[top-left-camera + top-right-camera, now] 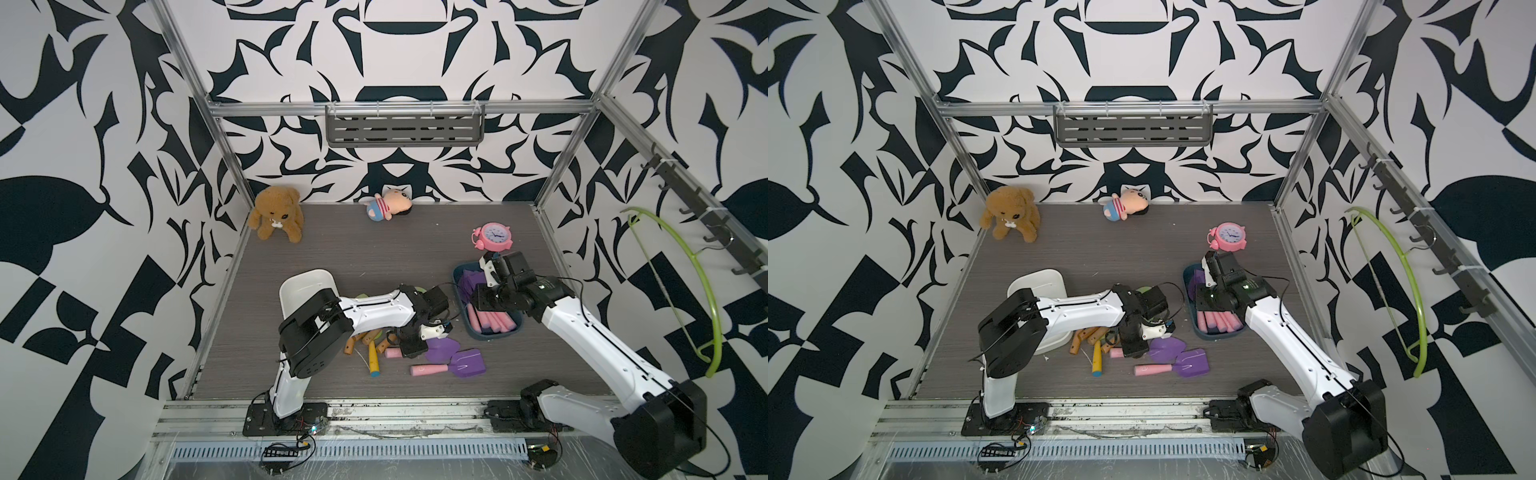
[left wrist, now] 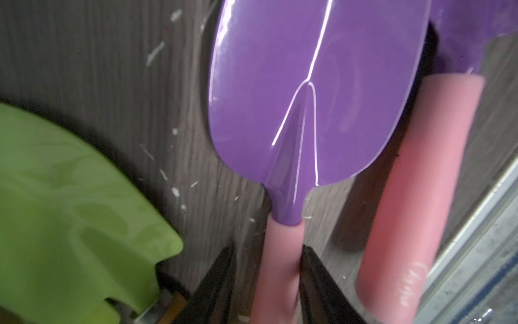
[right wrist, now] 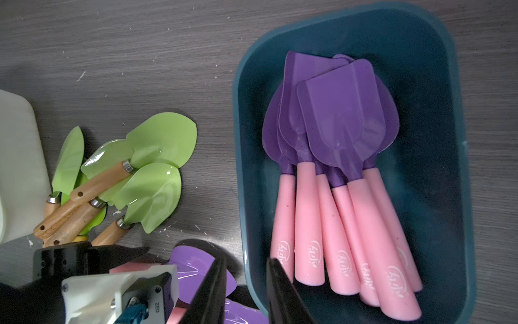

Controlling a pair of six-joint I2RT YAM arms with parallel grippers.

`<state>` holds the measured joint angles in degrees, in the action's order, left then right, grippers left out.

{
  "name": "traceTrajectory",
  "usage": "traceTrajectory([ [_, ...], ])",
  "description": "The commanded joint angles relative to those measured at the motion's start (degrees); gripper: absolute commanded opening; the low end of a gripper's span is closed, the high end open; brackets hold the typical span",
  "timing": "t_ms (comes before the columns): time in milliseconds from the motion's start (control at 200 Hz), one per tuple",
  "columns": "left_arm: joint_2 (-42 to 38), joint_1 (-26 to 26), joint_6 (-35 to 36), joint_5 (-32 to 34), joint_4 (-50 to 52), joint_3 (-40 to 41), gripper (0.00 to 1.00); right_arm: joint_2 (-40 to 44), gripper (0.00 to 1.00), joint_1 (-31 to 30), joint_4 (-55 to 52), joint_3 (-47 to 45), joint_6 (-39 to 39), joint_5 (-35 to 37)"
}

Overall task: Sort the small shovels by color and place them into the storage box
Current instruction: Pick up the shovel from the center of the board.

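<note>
Purple shovel (image 2: 302, 92): glossy blade, pink handle (your left claw (image 2: 267, 249) straddles it, grip unclear); right claw (image 3: 246, 258) apart, empty.

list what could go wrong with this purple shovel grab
The left tool straddles the shovel's pink handle off-centre, so closing may nudge it. Its blade seems to overlap a second shovel, which might get dragged. The right tool hovers at the blue box, risking an arm clash at drop-off.
</note>
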<state>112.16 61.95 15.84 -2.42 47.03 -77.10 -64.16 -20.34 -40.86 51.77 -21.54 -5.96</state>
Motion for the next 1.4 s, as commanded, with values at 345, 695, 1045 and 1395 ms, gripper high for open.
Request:
traceTrajectory([
  [345, -2.12, 1.24, -0.81, 2.05, -1.32, -2.12, 0.16, 3.69, 0.29, -0.27, -0.53, 0.92, -1.08, 2.0],
  [695, -10.43, -1.91, -3.83, 1.02, -1.58, -0.99, 0.0, 5.26, 0.28, -3.2, 2.23, 2.9, -4.4, 3.75],
  [1045, -19.93, -19.47, -19.81, -2.87, -5.85, 1.1, 0.0, 3.19, 0.27, -15.32, 14.57, 2.34, -11.81, 11.37],
  [1395, -23.36, -28.31, -40.78, -3.21, -9.58, 4.18, 0.0, -11.22, 0.27, -31.96, 28.73, 6.01, -20.2, 17.97],
])
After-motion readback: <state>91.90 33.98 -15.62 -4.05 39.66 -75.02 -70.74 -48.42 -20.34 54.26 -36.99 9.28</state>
